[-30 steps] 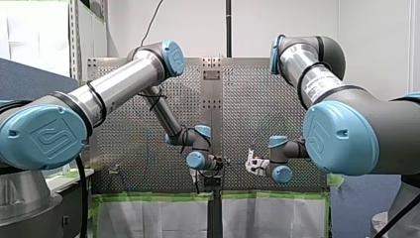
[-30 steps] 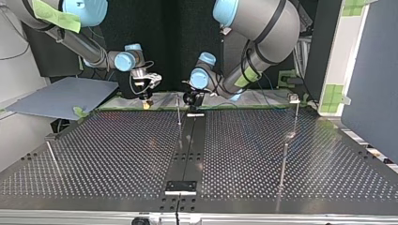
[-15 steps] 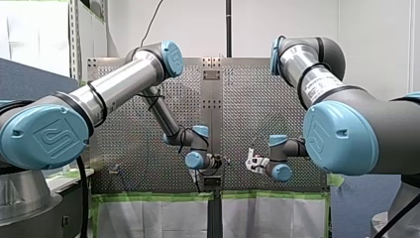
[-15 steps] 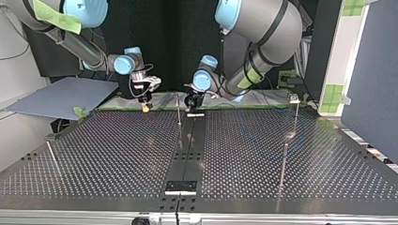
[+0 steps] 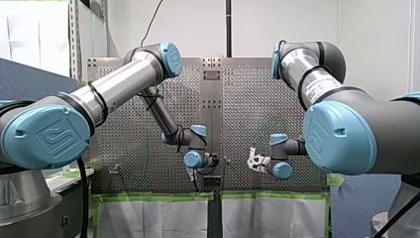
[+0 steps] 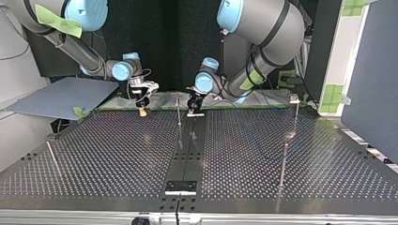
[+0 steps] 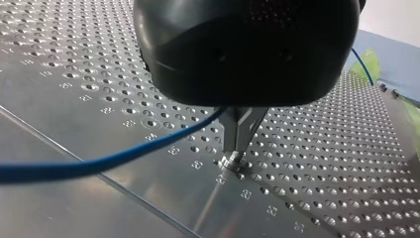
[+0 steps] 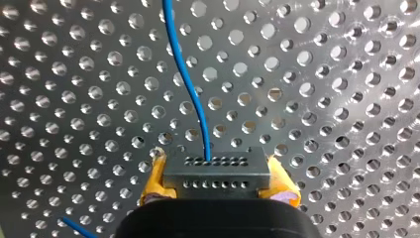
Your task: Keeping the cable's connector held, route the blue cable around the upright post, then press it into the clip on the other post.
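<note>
Only the right wrist view shows the grasp on the connector [image 8: 216, 173]. My right jaws are closed on this dark block with its rows of holes, a yellow pad [image 8: 154, 179] against each end. The blue cable [image 8: 190, 94] leaves the block's far face and snakes away over the perforated table [image 8: 346, 74]. The left wrist view alone shows my left jaws. Under the black body the metal fingers [image 7: 241, 130] are pressed together into one wedge, closed on the blue cable, which meets them near their root and runs off to one side. Their tips stand right over a small metal stud [image 7: 231, 160] in the table. In the top view both jaws hang low by the table's far edge, my right ones at upper left of centre and my left ones at upper centre. A thin upright post [image 6: 179, 111] stands between them, nearer my left ones, and the cable is too fine to make out there. At upper right, well apart from both, stands another post [image 6: 296, 115] with a clip [image 6: 294, 98] on top. A third post [image 6: 283, 161] stands at right centre. A grey-blue board [image 6: 61, 96] lies off the table at the left. In the front view the big arm links fill the frame's sides, and the wrists cover most of both jaws at lower centre.
</note>
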